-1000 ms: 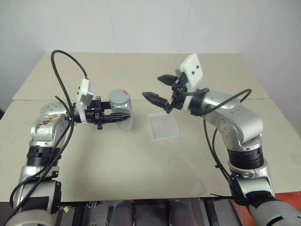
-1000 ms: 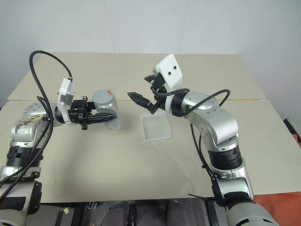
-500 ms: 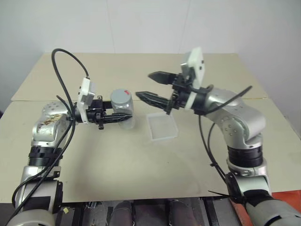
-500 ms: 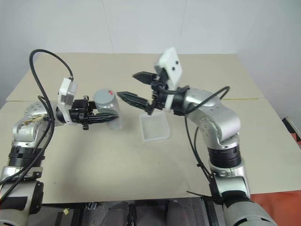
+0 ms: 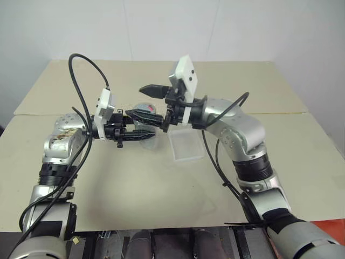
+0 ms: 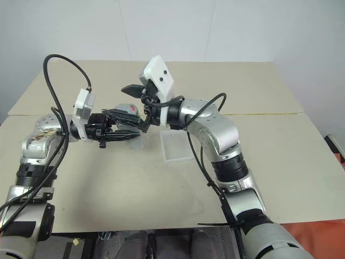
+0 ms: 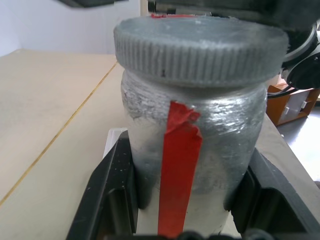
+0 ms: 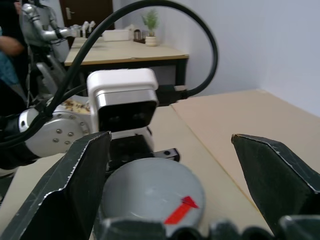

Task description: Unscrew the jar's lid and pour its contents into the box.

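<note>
My left gripper [image 5: 151, 134] is shut on the jar [image 7: 195, 150], a clear jar with a red label stripe, and holds it upright above the table left of the box [image 5: 186, 144]. The grey lid [image 8: 152, 195] with its red mark sits on the jar. My right gripper [image 5: 146, 102] reaches in from the right and stands open. One finger [image 8: 75, 200] is on each side of the lid, apart from it. The contents cannot be made out inside the jar. The box is a shallow clear tray lying flat on the table.
The beige table [image 5: 135, 183] has a seam [image 5: 43, 114] running across it at about the grippers' depth. Its front edge lies close to me. A black cable [image 5: 81, 70] loops up from the left wrist camera. Beyond the table stand a desk with a plant [image 8: 150, 22] and a person's sleeve [image 8: 10, 50].
My right gripper has swung left from above the box to straddle the jar's lid, still open. The left gripper and the jar have moved a little to the right.
</note>
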### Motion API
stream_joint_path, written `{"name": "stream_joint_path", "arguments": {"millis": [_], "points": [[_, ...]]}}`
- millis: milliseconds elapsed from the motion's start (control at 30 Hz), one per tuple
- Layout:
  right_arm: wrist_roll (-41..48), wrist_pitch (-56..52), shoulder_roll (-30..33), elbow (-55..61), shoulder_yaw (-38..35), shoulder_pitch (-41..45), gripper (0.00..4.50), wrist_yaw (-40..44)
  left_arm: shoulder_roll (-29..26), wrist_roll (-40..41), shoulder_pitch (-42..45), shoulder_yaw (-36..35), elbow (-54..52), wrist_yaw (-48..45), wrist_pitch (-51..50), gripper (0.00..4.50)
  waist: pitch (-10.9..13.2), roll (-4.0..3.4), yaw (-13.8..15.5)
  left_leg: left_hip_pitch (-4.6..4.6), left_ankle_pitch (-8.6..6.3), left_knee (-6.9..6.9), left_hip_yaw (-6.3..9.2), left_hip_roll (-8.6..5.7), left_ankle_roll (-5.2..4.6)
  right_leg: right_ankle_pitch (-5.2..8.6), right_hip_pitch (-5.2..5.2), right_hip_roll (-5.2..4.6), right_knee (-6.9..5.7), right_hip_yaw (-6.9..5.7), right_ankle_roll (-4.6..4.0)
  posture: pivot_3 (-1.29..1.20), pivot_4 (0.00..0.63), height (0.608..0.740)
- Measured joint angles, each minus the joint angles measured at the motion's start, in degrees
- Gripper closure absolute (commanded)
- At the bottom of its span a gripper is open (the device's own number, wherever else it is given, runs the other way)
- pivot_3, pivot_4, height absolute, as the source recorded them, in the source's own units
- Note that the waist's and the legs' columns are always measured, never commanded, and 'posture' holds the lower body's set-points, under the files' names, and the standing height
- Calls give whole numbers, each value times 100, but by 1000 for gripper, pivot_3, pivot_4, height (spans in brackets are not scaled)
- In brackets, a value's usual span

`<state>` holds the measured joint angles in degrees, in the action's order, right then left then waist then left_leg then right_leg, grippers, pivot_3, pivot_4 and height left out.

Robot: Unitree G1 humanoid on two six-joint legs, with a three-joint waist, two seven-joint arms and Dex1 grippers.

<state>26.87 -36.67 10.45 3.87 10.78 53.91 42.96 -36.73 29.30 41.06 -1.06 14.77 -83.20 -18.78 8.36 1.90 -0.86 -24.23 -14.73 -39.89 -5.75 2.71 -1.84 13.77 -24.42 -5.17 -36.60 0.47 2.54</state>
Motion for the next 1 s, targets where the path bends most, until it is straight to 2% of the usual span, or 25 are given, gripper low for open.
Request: {"name": "stream_joint_path", "arguments": {"millis": [1000], "points": [[-330, -10, 74, -61, 128, -18, 24, 87, -24, -10, -2, -1, 1, -57, -31, 2564, 0, 0, 0, 0, 0, 0, 0, 0, 0, 0, 0, 0, -1, 0, 0, 0, 150, 740]]}}
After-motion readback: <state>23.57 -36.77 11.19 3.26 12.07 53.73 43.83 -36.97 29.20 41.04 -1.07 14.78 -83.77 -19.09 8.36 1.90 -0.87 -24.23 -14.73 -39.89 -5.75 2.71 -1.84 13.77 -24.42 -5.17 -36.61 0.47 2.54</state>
